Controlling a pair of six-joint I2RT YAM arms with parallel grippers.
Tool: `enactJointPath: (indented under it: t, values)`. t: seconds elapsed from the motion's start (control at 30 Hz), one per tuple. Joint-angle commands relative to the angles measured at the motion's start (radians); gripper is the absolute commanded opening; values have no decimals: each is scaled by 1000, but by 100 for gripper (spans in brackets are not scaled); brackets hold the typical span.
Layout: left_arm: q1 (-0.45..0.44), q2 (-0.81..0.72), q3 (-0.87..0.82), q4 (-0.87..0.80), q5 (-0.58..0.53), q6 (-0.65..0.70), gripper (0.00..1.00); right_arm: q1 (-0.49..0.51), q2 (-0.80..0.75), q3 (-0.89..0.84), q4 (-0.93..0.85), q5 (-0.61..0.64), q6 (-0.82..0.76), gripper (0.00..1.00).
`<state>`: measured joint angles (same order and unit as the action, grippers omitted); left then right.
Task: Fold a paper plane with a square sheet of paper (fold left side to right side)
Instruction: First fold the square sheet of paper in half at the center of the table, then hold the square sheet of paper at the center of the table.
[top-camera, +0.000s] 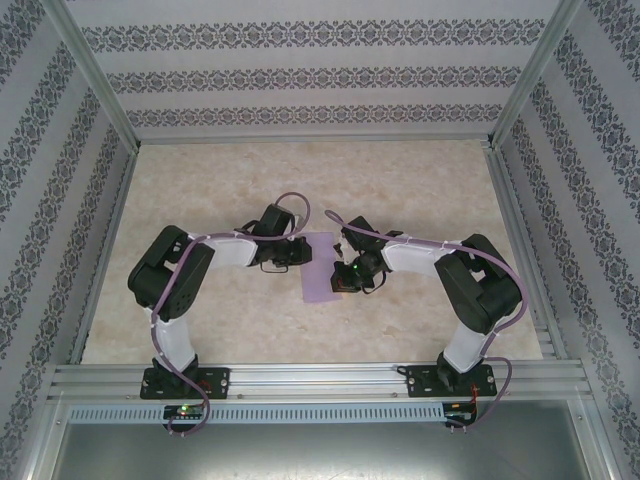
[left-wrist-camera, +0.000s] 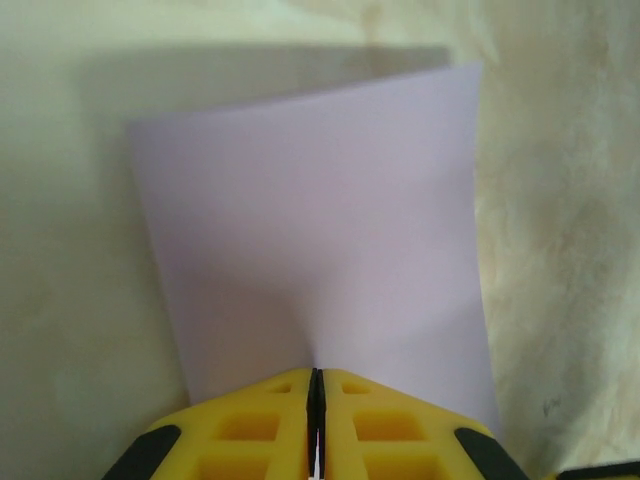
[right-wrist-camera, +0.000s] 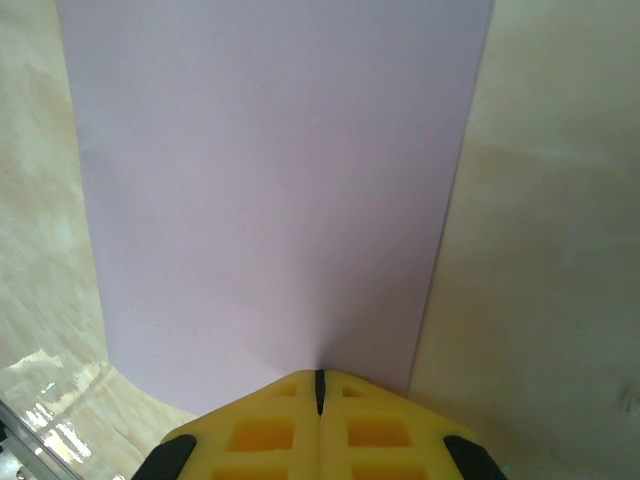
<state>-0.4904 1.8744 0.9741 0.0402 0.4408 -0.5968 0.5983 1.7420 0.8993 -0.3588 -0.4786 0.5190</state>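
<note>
The square sheet of paper (top-camera: 319, 283) is plain lilac and lies mid-table between both arms as a tall narrow rectangle. My left gripper (top-camera: 303, 252) comes in from the left and is slightly open at the sheet's near edge (left-wrist-camera: 310, 220). The paper rises in a soft ridge from the left gripper (left-wrist-camera: 316, 375), whose jaws are slightly apart. My right gripper (top-camera: 340, 272) comes in from the right. It is shut on the opposite edge of the sheet (right-wrist-camera: 270, 180), with the paper meeting the right gripper (right-wrist-camera: 320, 378) at its closed tips. The paper plane is out of view.
The marble-patterned tabletop (top-camera: 400, 180) stretches beyond the paper to the back. Patterned walls with metal posts close in the left, right and far sides. An aluminium rail (top-camera: 320, 378) carrying both arm bases runs along the near edge.
</note>
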Motion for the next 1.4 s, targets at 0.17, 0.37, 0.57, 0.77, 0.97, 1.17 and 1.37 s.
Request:
enactJointPath:
  t: [0.17, 0.37, 0.57, 0.77, 0.97, 1.17, 1.37]
  values:
    - [104, 92, 126, -65, -73, 73, 13, 2, 44, -47, -105, 92, -16, 0]
    - [136, 178, 247, -100, -48, 80, 13, 4, 41, -50, -100, 90, -12, 0]
    - [151, 233, 328, -138, -51, 94, 13, 5, 39, -59, -90, 89, -5, 0]
    - [174, 222, 376, -181, -41, 116, 14, 6, 45, -51, -71, 74, 6, 0]
    - [197, 199, 469, -271, -32, 147, 14, 6, 37, -54, -57, 81, 16, 0]
    - [196, 54, 422, -274, -18, 135, 16, 6, 14, -83, -9, 106, 48, 0]
    - [194, -163, 186, -172, -14, 53, 18, 5, -29, -112, -4, 154, 54, 0]
